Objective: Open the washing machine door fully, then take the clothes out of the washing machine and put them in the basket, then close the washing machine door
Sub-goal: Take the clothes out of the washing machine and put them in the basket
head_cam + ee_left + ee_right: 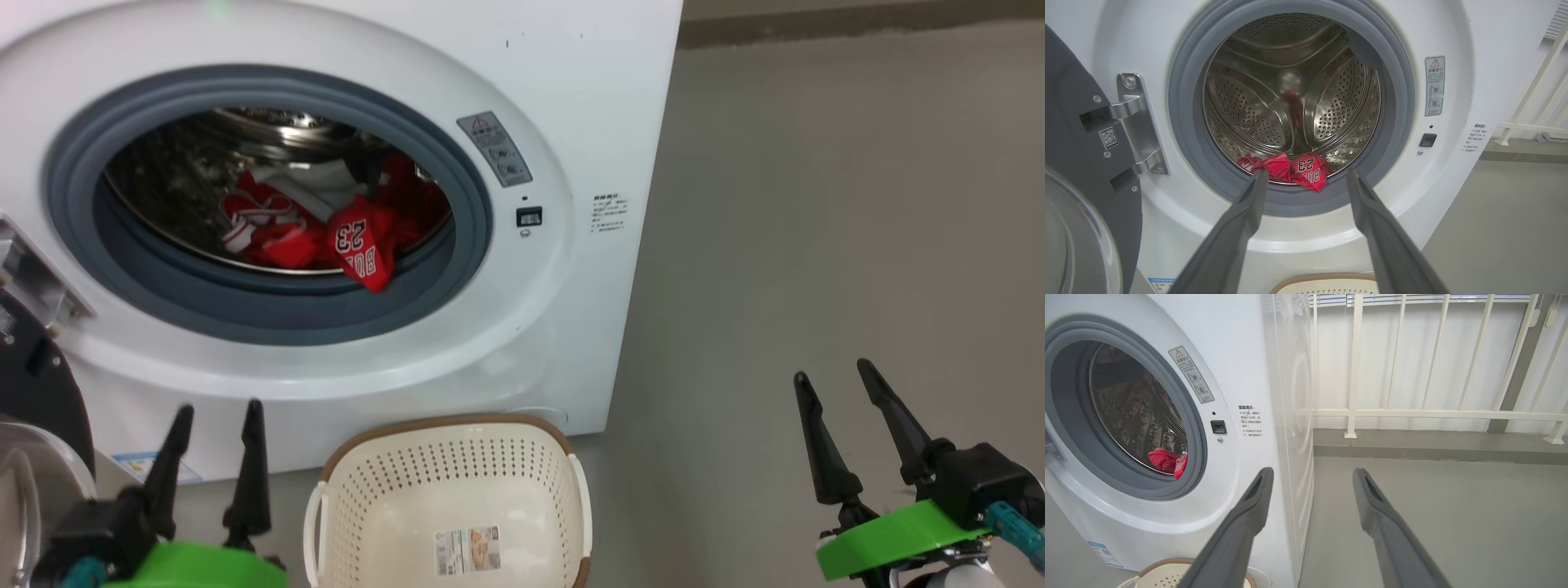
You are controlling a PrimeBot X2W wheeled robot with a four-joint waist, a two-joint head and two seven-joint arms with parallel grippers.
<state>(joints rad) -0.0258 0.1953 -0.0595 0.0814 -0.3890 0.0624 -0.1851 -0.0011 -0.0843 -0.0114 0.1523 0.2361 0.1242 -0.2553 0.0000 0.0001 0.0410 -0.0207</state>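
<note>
So the door (37, 384), glossy black around bulging glass, hangs wide open. The left gripper (219, 407) is spread and empty. Limp red clothes (359, 237) lie in the machine (588, 98)'s perforated steel drum (163, 171). The holed cream plastic basket (445, 423) below holds nothing. The right gripper (833, 371) is spread and empty. Unloading and closing remain.

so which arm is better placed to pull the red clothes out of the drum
Left. The left pincer, open, faces the steel drum, the bright red jersey clothes straight ahead; the right pincer sits off beside the big white washing machine, facing grey floor.
</note>
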